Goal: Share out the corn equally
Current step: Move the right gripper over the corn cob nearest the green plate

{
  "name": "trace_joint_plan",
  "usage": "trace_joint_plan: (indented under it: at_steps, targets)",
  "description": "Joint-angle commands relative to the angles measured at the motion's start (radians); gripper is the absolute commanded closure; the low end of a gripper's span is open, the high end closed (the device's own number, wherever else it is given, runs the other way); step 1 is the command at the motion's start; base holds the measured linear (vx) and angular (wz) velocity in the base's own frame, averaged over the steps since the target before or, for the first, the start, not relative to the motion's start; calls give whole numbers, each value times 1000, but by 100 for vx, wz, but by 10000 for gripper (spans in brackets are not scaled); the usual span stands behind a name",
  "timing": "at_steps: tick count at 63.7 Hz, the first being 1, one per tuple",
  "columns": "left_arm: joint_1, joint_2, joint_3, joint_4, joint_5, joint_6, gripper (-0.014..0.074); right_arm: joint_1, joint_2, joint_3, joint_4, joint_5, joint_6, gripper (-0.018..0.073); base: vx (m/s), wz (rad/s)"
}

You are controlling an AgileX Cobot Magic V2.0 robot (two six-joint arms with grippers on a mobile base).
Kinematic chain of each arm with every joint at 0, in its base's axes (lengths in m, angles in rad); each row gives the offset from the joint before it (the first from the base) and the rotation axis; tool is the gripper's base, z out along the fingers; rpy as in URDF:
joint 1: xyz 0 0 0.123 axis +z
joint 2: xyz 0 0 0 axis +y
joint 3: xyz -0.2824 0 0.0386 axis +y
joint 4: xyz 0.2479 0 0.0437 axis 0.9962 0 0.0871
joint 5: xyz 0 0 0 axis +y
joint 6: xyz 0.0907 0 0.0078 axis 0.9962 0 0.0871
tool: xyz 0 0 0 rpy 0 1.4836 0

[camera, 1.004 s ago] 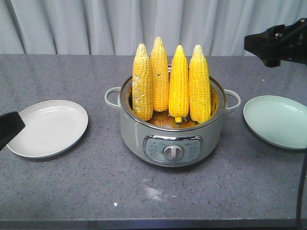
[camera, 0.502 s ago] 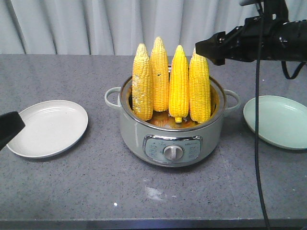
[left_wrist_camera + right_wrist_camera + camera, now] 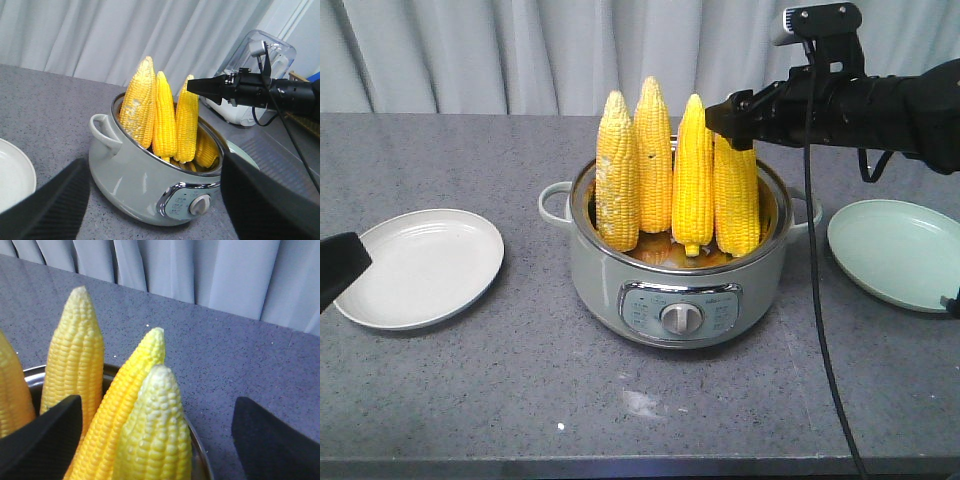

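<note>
1. Nearest is the left tool (image 3: 340,268), at about 9 o'clock from the pot and just beside the white plate's rim. Its fingers (image 3: 50,210) stand spread with nothing between them, well apart from the corn.
2. On the worktop (image 3: 620,410) the white plate (image 3: 420,268) lies at 9 o'clock from the pot and the pale green plate (image 3: 895,255) at 3 o'clock. Neither holds a cob.
3. The pot (image 3: 680,280) sits between the plates. All four cobs of corn (image 3: 655,160) stand in it side by side, butts down and tips up.
4. The rightmost cob (image 3: 736,200) has its long axis running 12 to 6 o'clock. The right tool (image 3: 720,118) is at its tip, so the cob's body lies at 6 o'clock from the tool.
5. In the right wrist view the cob's pale tip sits between the tool's two dark fingers (image 3: 45,435). They are set wide apart, and I cannot tell that either touches the kernels.
6. The right arm reaches in from 3 o'clock with the forearm roughly level, above the pot's right side. It is by far the nearer arm to the corn.
7. As I judge it, the next move calls for pinching the cob's upper part, then lifting straight toward 12 o'clock to clear the pot. After that the cob can swing to the 3 o'clock plate.
</note>
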Motion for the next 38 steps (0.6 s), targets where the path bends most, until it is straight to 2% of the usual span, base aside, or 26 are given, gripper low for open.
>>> trace_joint_plan:
  at_steps: [1, 13, 20, 29, 38]
  targets:
    - [-3, 7, -34, -51, -24, 6, 63, -2, -23, -35, 30, -21, -9, -36, 0, 0]
    - [-3, 7, -34, -51, -20, 6, 63, -2, -8, -35, 27, -9, -9, -36, 0, 0]
    - [-3, 7, -34, -51, -20, 6, 63, -2, -8, -35, 27, -3, -9, -3, 0, 0]
    - [-3, 7, -34, -51, -17, 6, 63, -2, -8, -35, 27, -1, -2, 144, 0, 0]
    - [-3, 7, -34, -51, -17, 6, 63, -2, -8, -35, 27, -1, -4, 369, 0, 0]
